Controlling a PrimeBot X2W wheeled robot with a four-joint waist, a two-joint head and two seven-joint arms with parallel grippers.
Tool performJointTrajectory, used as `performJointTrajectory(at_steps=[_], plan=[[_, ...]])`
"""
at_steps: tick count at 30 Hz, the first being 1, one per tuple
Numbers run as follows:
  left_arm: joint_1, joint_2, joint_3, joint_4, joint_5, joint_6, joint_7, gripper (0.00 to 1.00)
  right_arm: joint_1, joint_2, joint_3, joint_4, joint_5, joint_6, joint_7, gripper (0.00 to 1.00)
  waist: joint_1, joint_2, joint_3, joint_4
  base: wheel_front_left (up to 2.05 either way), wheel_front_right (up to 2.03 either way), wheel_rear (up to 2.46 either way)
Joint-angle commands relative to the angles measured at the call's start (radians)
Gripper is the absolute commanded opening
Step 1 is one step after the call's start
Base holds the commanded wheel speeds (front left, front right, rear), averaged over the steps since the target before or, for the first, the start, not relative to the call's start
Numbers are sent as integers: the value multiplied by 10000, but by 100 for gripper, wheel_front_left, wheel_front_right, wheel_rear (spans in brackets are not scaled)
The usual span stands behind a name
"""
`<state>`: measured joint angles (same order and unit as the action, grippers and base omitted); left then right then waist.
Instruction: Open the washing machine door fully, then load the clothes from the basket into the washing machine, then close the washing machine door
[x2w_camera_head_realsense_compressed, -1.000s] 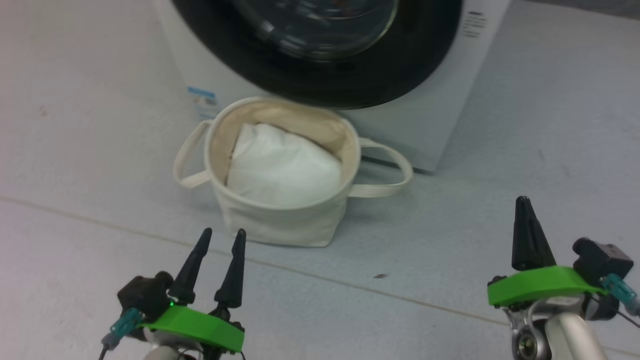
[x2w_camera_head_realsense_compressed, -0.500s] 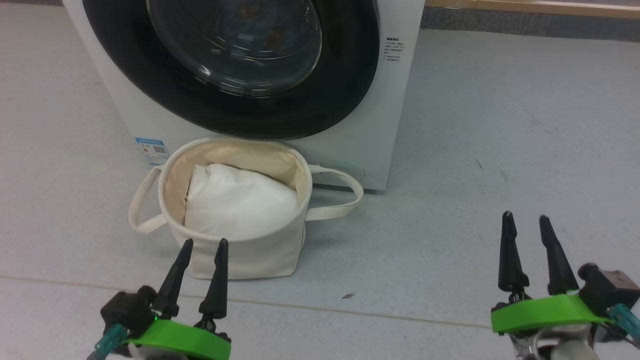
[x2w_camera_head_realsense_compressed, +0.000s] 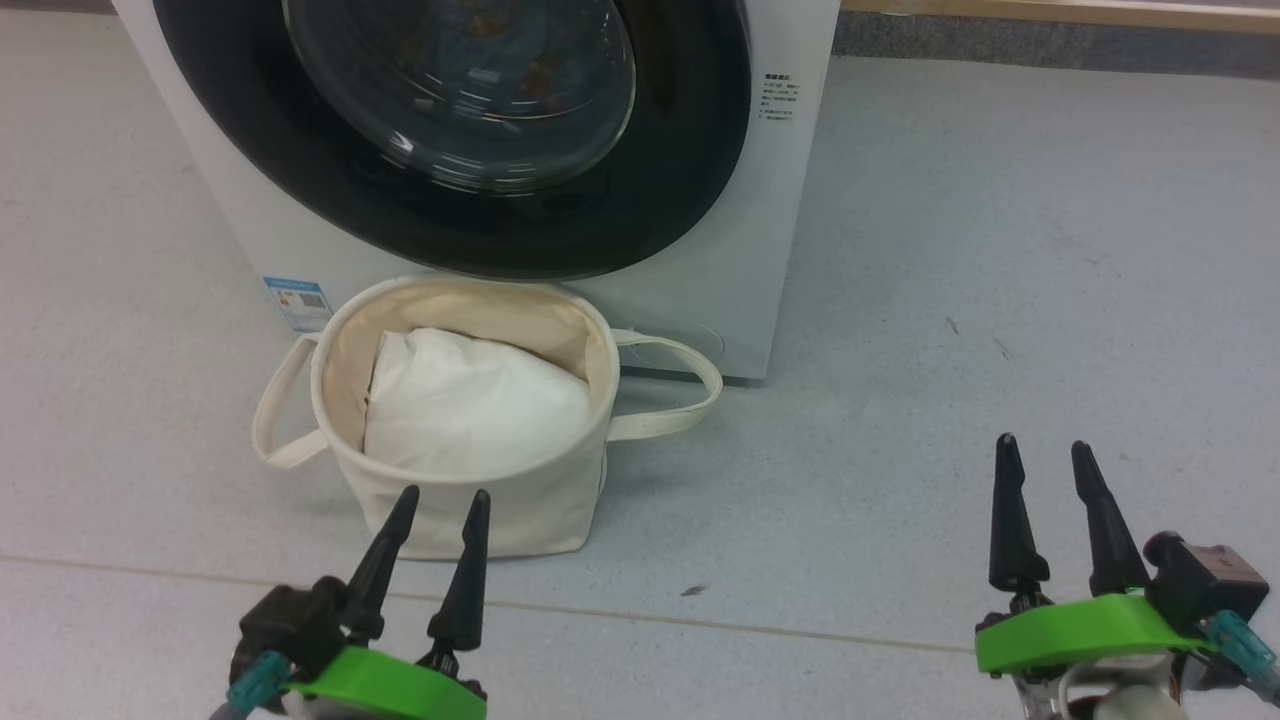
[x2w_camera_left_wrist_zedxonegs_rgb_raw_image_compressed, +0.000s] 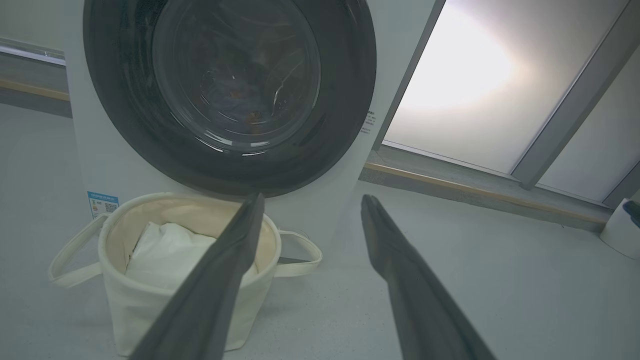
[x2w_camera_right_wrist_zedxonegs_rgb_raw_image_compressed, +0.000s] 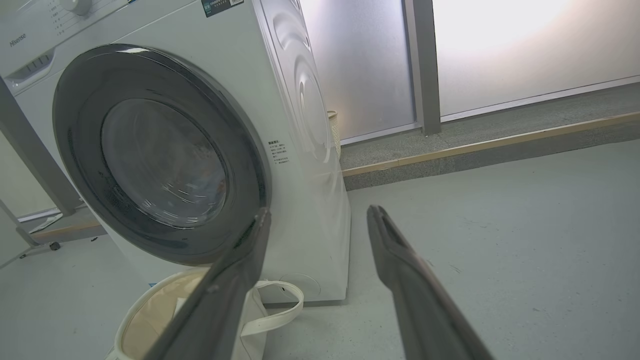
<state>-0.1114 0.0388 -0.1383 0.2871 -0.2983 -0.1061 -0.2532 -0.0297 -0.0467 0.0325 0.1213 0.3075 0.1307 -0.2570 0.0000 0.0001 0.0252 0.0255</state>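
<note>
The white washing machine (x2w_camera_head_realsense_compressed: 720, 250) stands at the top of the head view, its washing machine door (x2w_camera_head_realsense_compressed: 660, 180) shut flat against the front. Through the glass I dimly see a bluish blur with orange spots. The cream basket (x2w_camera_head_realsense_compressed: 500, 510) sits on the floor just in front of the machine and holds the white clothes (x2w_camera_head_realsense_compressed: 470, 410). My left gripper (x2w_camera_head_realsense_compressed: 444, 494) hovers open just short of the basket's near wall. Off to the right, over bare floor, my right gripper (x2w_camera_head_realsense_compressed: 1042, 444) is open too. Both wrist views show spread fingers, left (x2w_camera_left_wrist_zedxonegs_rgb_raw_image_compressed: 312, 197) and right (x2w_camera_right_wrist_zedxonegs_rgb_raw_image_compressed: 320, 209), with nothing between them.
A raised ledge with a wooden edge (x2w_camera_head_realsense_compressed: 1050, 15) runs along the wall behind and right of the machine, under frosted glass panels (x2w_camera_left_wrist_zedxonegs_rgb_raw_image_compressed: 460, 75). A floor seam (x2w_camera_head_realsense_compressed: 800, 630) crosses in front of me. A white object (x2w_camera_left_wrist_zedxonegs_rgb_raw_image_compressed: 620, 230) stands at the far right by the ledge.
My right gripper has gone from shut to open. The head camera has tilted up, so more of the machine's front shows. The basket and door stay put.
</note>
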Motion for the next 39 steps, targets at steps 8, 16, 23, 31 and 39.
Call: performJointTrajectory(at_steps=[8, 16, 23, 31, 39], plan=[[-204, 114, 141, -180, 249, 31, -86, 100, -104, -36, 187, -192, -224, 0, -48, 100, 0, -1, -26, 89, 0, 0, 0], [-176, 114, -1, 11, 197, -97, -86, 100, -105, -36, 275, -84, -183, 0, -48, 100, 0, -1, -121, 121, 0, 0, 0], [-165, 114, 78, 43, 222, -126, -86, 100, -102, -36, 271, -49, -194, 0, -48, 100, 0, -1, -156, 146, 0, 0, 0], [-152, 114, 71, 63, 223, -163, -86, 100, -139, -35, 294, 78, -169, 0, -48, 100, 0, -1, -210, 157, 0, 0, 0], [-145, 114, 110, -15, 230, -167, -86, 100, -162, -35, 279, 132, -168, 0, -48, 100, 0, -1, -218, 158, 0, 0, 0]])
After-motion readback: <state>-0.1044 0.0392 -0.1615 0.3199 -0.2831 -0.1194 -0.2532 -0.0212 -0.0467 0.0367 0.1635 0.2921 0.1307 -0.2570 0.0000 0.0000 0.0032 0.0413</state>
